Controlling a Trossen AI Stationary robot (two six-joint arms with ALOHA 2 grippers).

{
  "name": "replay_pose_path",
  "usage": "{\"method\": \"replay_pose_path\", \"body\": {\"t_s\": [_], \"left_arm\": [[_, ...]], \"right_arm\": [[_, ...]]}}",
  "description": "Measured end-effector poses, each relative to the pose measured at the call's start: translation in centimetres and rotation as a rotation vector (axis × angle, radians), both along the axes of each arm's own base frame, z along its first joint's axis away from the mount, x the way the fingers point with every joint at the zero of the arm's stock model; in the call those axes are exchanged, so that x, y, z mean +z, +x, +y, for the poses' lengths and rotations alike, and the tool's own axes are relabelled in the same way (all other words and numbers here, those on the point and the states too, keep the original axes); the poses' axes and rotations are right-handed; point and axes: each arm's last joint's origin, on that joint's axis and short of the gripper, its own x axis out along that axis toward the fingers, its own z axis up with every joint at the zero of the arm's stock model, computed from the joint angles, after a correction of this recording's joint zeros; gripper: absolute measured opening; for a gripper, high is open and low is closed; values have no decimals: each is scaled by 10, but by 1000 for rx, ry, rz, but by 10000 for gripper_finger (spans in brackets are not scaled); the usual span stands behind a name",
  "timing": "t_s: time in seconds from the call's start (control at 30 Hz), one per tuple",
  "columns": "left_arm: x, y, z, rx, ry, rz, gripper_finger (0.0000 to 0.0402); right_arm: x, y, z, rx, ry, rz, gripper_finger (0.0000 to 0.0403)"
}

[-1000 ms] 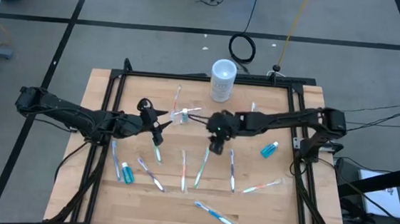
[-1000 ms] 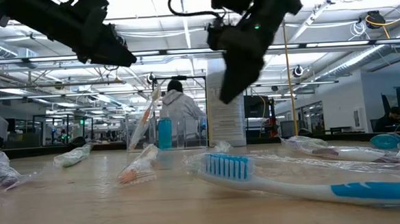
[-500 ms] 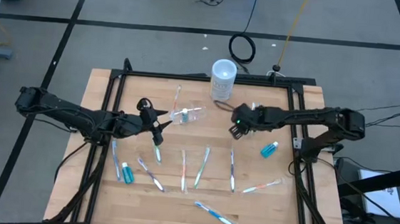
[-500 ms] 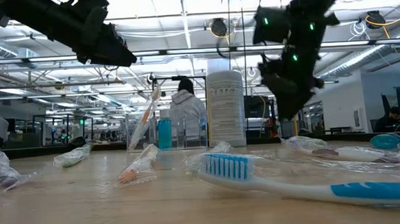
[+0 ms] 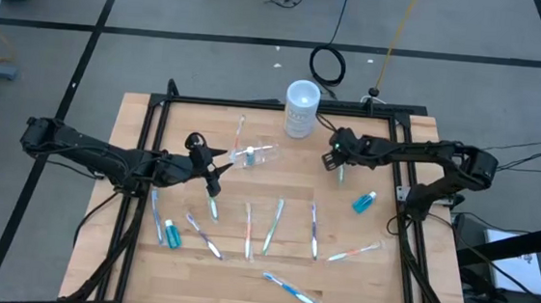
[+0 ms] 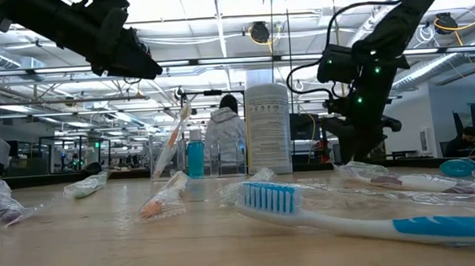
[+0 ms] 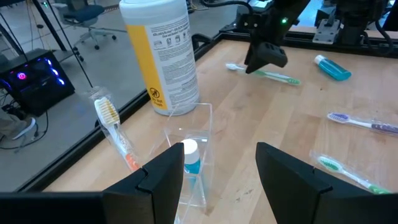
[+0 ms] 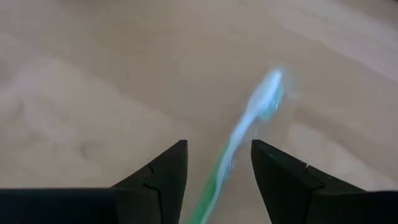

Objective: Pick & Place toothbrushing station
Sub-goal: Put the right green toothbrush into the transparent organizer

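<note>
A wooden counter (image 5: 241, 275) seen from above, with two dark robot arms reaching in from either side. Nearest the front edge lies a blue-and-white toothbrush (image 5: 291, 289) in clear wrap; in the table-level view its blue bristles fill the foreground. Behind it runs a loose row of wrapped toothbrushes: a blue one (image 5: 156, 216) at far left with a small teal tube (image 5: 171, 234) just beside it, a purple one (image 5: 207, 238), a pink one (image 5: 248, 231), a green one (image 5: 272, 226), another blue one (image 5: 314, 230), and a pale one (image 5: 355, 251) angled toward the right edge. A second teal tube (image 5: 364, 201) lies alone on the right side.

Farther back, the left gripper (image 5: 213, 172) hovers above the counter, its fingers (image 7: 291, 171) spread apart and holding nothing. Just beyond them stands the small clear plastic holder (image 7: 191, 155), with a blue-and-white tube upright inside it. A toothbrush with yellowish bristles (image 7: 114, 129) leans in the holder.

On the right, the right gripper (image 5: 338, 155) is low over a green toothbrush (image 8: 239, 143) that lies on the counter. Its fingers (image 8: 158, 177) stand spread on either side of the handle, not pinching it.

At the back edge stands a tall white canister with a yellow label (image 5: 300, 107). In the room beyond, a person in a pale top (image 6: 224, 132) is visible from behind.
</note>
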Motion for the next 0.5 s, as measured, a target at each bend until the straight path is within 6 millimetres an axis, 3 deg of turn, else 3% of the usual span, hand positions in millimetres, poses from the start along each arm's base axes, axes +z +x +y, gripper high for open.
{"method": "replay_pose_path", "body": {"t_s": [0.3, 0.5], "left_arm": [[0, 0, 0, 1, -1, -1, 207], [0, 0, 0, 1, -1, -1, 207]], "right_arm": [[-15, -16, -7, -38, -13, 6, 164], [-21, -19, -4, -27, -1, -21, 113]]}}
